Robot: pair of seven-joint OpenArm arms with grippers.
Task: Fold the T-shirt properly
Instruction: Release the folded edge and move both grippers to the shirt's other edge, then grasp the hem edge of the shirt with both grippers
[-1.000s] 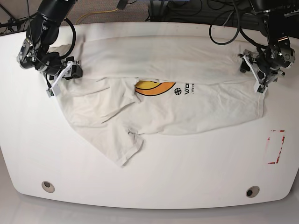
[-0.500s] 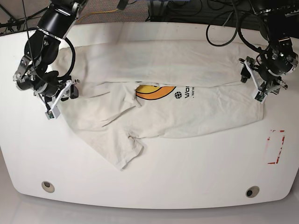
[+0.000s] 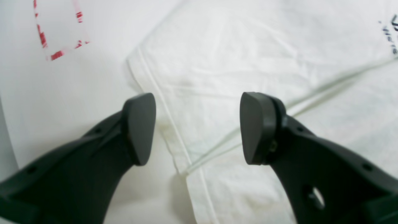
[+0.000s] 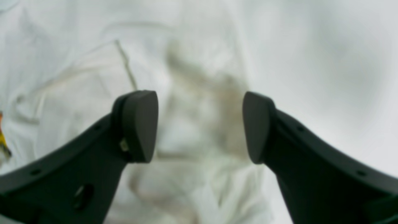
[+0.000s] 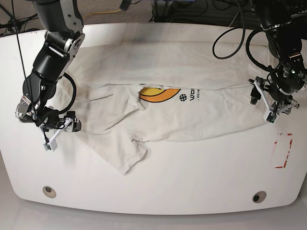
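Observation:
The cream T-shirt (image 5: 206, 115) lies spread across the white table (image 5: 192, 182), its far part folded toward the front so the orange graphic (image 5: 158, 93) and black lettering only partly show. One sleeve (image 5: 127, 153) sticks out at the front left. My left gripper (image 5: 263, 106) is open and empty over the shirt's right edge. In the left wrist view it (image 3: 197, 130) straddles a hemmed corner of the shirt (image 3: 248, 62). My right gripper (image 5: 62, 133) is open and empty at the shirt's left front edge. In the right wrist view it (image 4: 199, 127) hovers over blurred, rumpled cloth (image 4: 202, 77).
A red dashed rectangle (image 5: 283, 151) is marked on the table at the right, also in the left wrist view (image 3: 59, 31). Two round holes (image 5: 48, 190) (image 5: 259, 196) sit near the front edge. Cables (image 5: 230, 28) hang behind the table.
Both grippers have moved from the folded edge toward the table's front along the shirt's left and right sides. The shirt's left side has shifted slightly.

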